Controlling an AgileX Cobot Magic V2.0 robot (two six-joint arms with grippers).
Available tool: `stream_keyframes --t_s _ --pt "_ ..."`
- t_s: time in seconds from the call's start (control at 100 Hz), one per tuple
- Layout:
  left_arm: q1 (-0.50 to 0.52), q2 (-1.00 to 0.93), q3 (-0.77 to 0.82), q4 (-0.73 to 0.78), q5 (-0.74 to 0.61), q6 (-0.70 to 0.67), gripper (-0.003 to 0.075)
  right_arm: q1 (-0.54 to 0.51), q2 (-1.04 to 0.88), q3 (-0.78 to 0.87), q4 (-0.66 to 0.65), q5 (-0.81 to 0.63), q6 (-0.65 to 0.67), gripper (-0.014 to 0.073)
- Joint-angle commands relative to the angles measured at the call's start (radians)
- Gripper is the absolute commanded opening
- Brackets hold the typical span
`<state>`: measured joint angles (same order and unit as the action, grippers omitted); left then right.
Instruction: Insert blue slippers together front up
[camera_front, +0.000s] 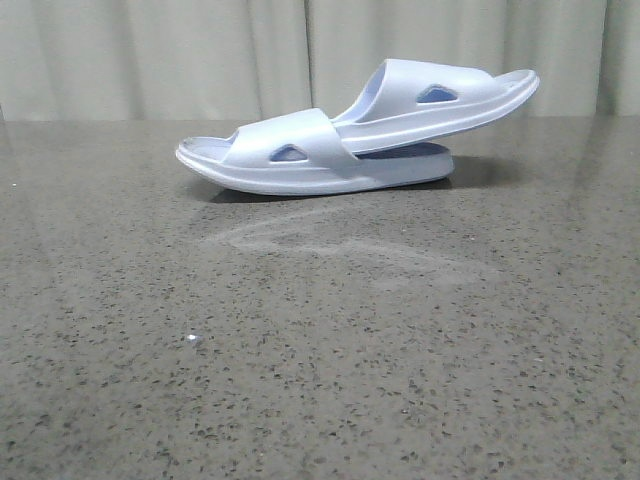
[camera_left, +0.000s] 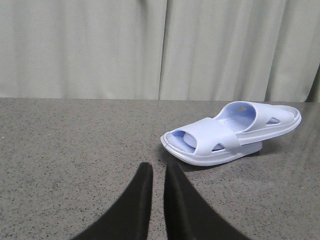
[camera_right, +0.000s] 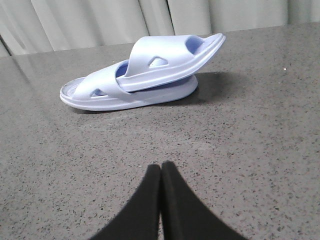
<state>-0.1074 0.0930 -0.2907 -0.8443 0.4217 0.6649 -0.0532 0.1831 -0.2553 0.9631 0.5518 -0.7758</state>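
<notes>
The two blue slippers lie nested at the far middle of the table. The lower slipper (camera_front: 300, 165) lies flat with its toe to the left. The upper slipper (camera_front: 430, 95) is pushed under the lower one's strap and tilts up to the right. Both show in the left wrist view (camera_left: 210, 142) and the right wrist view (camera_right: 165, 60). My left gripper (camera_left: 158, 170) is nearly shut with a thin gap, empty, short of the slippers. My right gripper (camera_right: 161, 169) is shut, empty, well back from them. Neither gripper shows in the front view.
The dark speckled stone table (camera_front: 320, 380) runs from the slippers to the near edge, with a pale smear (camera_front: 330, 240) in front of them. A pale curtain (camera_front: 150, 60) hangs behind the table's far edge.
</notes>
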Motion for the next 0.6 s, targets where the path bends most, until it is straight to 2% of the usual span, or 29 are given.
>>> stream_keyframes --t_s 0.0,0.12,0.2,0.27,0.37,0.42,0.59 --pt "-0.007 0.008 -0.026 -0.030 -0.083 -0.008 0.0015 -0.001 0.008 -0.023 0.035 -0.053 -0.002 -0.0078" --pt "-0.007 0.008 -0.010 -0.016 -0.132 -0.008 0.0015 -0.001 0.008 -0.023 0.035 -0.053 -0.002 -0.0078" --pt "-0.007 0.008 0.000 0.113 -0.136 -0.033 0.0015 -0.001 0.008 -0.023 0.035 -0.053 -0.002 -0.0078" --pt "-0.005 0.008 0.019 0.295 -0.149 -0.138 0.0015 -0.001 0.008 -0.023 0.035 -0.053 -0.002 -0.0078" --pt "0.014 -0.001 0.080 0.532 -0.247 -0.374 0.0015 -0.001 0.008 -0.023 0.035 -0.053 -0.002 -0.0078" --pt "0.031 -0.019 0.114 0.613 -0.294 -0.447 0.0015 -0.001 0.008 -0.023 0.035 -0.053 -0.002 -0.0078" --pt "0.100 -0.100 0.220 0.706 -0.314 -0.481 0.0015 -0.001 0.008 -0.023 0.035 -0.053 -0.002 -0.0078"
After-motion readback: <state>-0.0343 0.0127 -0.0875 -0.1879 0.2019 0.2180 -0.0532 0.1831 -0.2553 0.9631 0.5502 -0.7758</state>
